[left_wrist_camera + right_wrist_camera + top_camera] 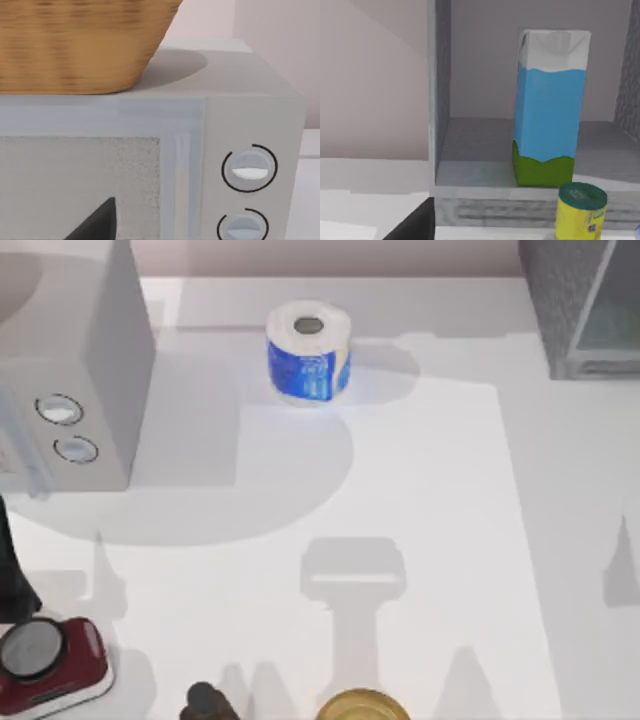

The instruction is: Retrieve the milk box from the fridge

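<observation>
Milk box (pixel 550 107): upright rectangular carton, white top, light-blue sides, green band at the base. Stands on the floor of the open compartment of the fridge (pixel 438 100), close to the front lip, free of the walls. So placed, it looks reachable from the front without moving anything inside.

Fridge (pixel 580 305): dark grey speckled cabinet, pale grey frame, glassy greenish panel; at the far right corner of the worktop (pixel 420 500).

Yellow cylindrical can with dark green lid (pixel 581 212): stands in front of the fridge, below the carton; probably an obstacle to a low approach.

Right hand: its camera faces the open compartment and one dark finger (pixel 412 225) enters the right wrist view; whether released or clenched, cannot tell.

Left hand: faces the light grey appliance with two round knobs (pixel 75 370) at the far left, one dark finger (pixel 97 225) before its door; state likewise cannot be told.

Woven tan basket (pixel 75 42): rests on top of that appliance.

White-and-blue toilet paper roll (pixel 308 352): upright, far centre.

Surface: plain white worktop; pale wall behind.
</observation>
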